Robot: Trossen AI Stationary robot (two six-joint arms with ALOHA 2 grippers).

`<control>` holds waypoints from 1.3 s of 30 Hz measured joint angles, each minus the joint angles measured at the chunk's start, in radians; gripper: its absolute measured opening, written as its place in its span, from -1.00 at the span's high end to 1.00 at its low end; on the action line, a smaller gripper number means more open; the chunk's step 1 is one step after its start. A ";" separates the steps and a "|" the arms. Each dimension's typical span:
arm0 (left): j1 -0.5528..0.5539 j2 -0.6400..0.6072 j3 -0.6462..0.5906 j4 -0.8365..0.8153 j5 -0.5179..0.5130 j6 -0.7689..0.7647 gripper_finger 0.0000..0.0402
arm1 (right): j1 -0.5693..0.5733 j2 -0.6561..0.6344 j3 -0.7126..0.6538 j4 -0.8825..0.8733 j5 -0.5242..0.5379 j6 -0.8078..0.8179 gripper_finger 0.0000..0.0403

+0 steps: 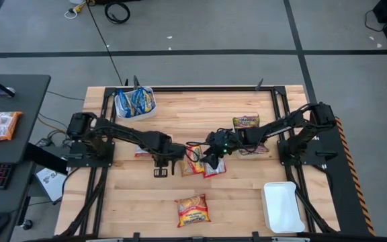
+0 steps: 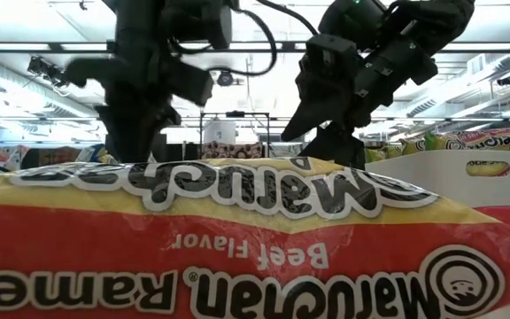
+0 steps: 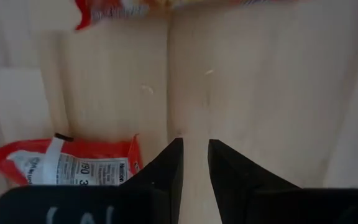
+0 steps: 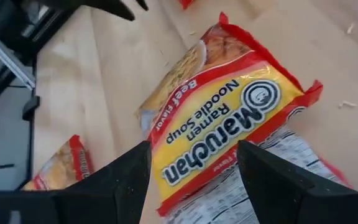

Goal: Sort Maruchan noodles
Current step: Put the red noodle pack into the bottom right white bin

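Two red Maruchan packets (image 1: pixel 193 165) (image 1: pixel 214 167) lie overlapping at the table's middle; in the right wrist view the beef packet (image 4: pixel 216 118) rests face up on a face-down one (image 4: pixel 272 180). My right gripper (image 1: pixel 210 158) (image 4: pixel 194 171) is open over them, a finger on either side of the beef packet's end; I cannot tell whether they touch it. My left gripper (image 1: pixel 161 168) (image 3: pixel 195 158) hangs over bare wood, open by a narrow gap, beside another red packet (image 3: pixel 67 165) (image 1: pixel 140 152). A fourth red packet (image 1: pixel 193 210) (image 2: pixel 255 239) lies by the near edge.
Blue packets (image 1: pixel 134 101) sit in a white tray (image 1: pixel 146 113) at the far left. Yellow-green packets (image 1: pixel 246 122) (image 1: pixel 250 149) lie far right, one partly under the right arm. A white tray (image 1: pixel 281 205) stands at the near right corner.
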 joint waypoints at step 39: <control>-0.096 0.090 -0.293 0.896 -0.245 -0.052 0.60 | -0.023 0.220 0.000 0.143 0.029 0.081 -0.37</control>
